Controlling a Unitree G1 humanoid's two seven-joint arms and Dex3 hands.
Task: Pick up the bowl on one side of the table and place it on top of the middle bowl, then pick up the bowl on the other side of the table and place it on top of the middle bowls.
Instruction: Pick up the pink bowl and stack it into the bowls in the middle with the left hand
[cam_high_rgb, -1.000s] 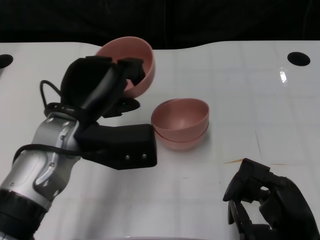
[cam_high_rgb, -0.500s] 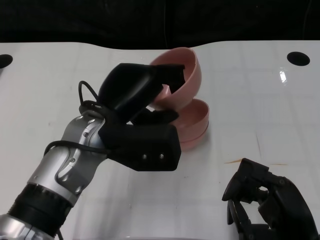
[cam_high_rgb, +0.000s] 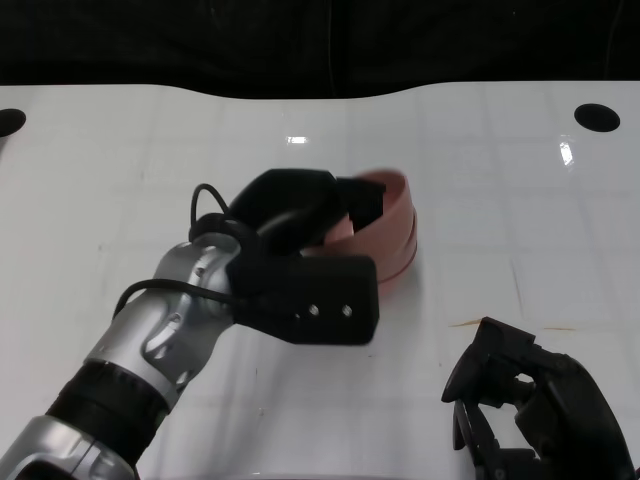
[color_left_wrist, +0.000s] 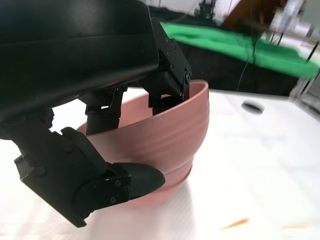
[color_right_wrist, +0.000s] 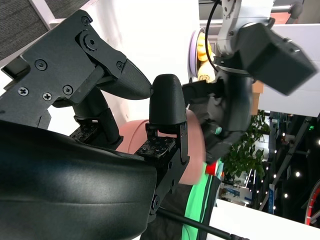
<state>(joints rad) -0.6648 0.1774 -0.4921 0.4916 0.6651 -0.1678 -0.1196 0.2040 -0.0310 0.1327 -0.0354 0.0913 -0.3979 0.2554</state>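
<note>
Left hand (cam_high_rgb: 300, 215) grips the tilted pink bowl (cam_high_rgb: 392, 205) at frame center, on the stacked bowls (cam_high_rgb: 400, 262); right hand (cam_high_rgb: 535, 405) lower right, fingers curled, holding nothing.

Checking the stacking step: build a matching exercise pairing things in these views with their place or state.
Things:
1. left robot hand
2. right robot hand
3. tilted pink bowl
4. dark round hole

Places or states:
A. at the table's far right corner
B. grips a bowl's rim
C. holds nothing, at the near right edge of the table
D. being lowered onto the middle stack

Pairs: 1-B, 2-C, 3-D, 4-A
</note>
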